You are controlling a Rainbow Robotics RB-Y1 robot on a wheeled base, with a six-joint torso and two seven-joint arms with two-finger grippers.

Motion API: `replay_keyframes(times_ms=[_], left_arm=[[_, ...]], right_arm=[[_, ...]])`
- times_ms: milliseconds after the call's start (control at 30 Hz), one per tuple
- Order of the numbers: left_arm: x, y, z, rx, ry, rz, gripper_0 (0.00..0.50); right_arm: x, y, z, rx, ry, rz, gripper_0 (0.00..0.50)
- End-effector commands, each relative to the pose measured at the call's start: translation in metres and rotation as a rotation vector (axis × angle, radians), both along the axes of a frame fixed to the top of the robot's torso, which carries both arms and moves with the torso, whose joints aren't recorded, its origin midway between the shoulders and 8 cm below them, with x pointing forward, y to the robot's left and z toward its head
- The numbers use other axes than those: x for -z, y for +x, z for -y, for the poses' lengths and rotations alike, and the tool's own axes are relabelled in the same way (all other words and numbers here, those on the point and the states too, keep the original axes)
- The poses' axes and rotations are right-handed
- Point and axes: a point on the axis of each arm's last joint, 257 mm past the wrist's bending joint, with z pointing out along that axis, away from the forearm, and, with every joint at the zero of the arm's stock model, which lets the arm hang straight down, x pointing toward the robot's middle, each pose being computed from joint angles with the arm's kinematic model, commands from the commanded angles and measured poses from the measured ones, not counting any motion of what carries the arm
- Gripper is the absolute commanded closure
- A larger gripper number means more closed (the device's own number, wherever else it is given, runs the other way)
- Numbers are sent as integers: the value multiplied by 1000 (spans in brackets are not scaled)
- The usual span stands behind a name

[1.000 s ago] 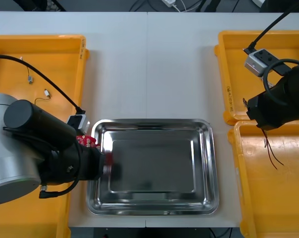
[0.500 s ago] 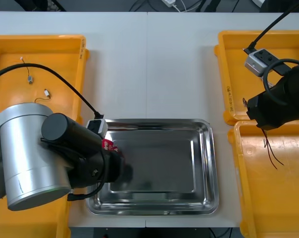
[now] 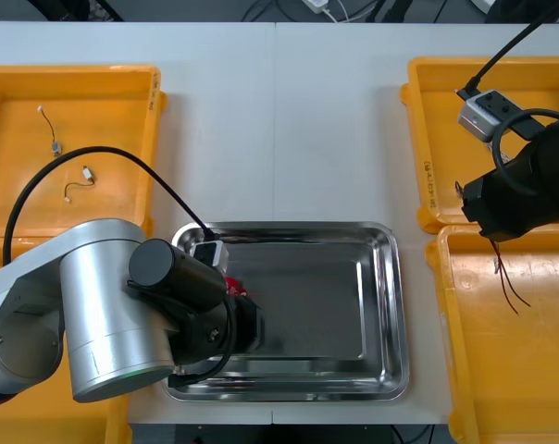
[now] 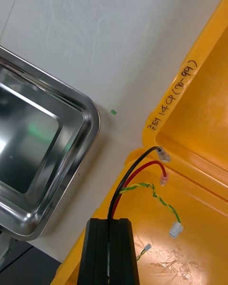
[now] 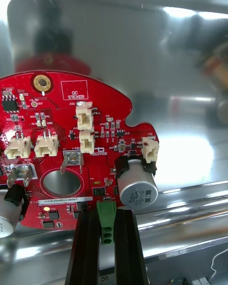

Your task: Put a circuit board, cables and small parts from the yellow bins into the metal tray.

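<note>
Front view: left end effector is over the tray, toward its 8 o'clock corner, with the red board at its tip. Right end effector hangs at the tray's 3 o'clock, above the seam of two bins, cables dangling.
Right wrist view: jaws clamped on black, red and yellow-green cables over a bin.
Left wrist view: jaws clamped on the board's green connector. The board is over the tray floor; contact cannot be told.
</note>
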Motion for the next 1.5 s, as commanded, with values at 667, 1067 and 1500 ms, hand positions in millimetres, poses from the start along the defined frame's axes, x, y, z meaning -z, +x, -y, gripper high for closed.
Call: replay_keyframes(times_ms=[667, 1067, 1500], left_arm=[[19, -13, 40, -39, -85, -60, 500], [22, -15, 41, -37, -87, -65, 496], [26, -20, 41, -37, -83, -79, 0]], right_arm=[[-12, 6, -13, -4, 12, 50, 500], [-10, 8, -10, 10, 13, 43, 500], [-9, 6, -12, 3, 16, 35, 500]])
